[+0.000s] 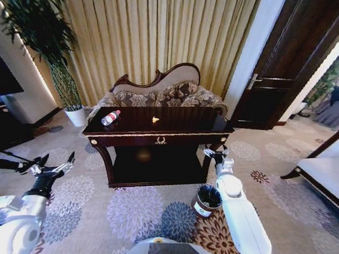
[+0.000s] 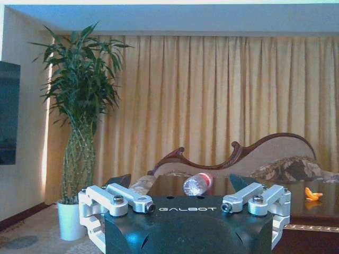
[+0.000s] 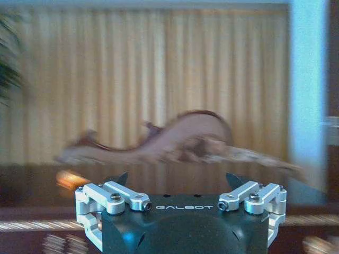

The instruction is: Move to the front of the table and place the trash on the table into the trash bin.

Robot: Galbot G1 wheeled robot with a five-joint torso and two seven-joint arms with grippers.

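Table (image 1: 158, 139), dark and glossy with gold trim, stands square ahead of the robot, backed against a carved floral sofa (image 1: 165, 93) and tan curtains (image 1: 156, 32). It looks within approach range and already within arm's reach, so judged to be the reaching stage, nothing lifted.

Trash bin (image 1: 207, 199) sits on the patterned carpet (image 1: 127, 209) near the table's right front leg, just beside the right arm. Handy spot: a short carry from tabletop to bin.

Left gripper (image 1: 55, 166) held out above tabletop height, left of the table and well apart from it; fingers spread wide, empty. Left wrist view agrees: left gripper (image 2: 180, 182) with both tips parted, the tabletop beyond them.

Right gripper (image 1: 217, 155) points forward near the table's right front corner, above the bin. Right wrist view shows right gripper (image 3: 177, 180) parted too, nothing between the tips.

Bottle (image 1: 110, 117), clear with red cap, lies on its side at the table's left end, likely to roll if nudged.

Orange scrap (image 1: 155, 120) rests mid-table, apart from the bottle.
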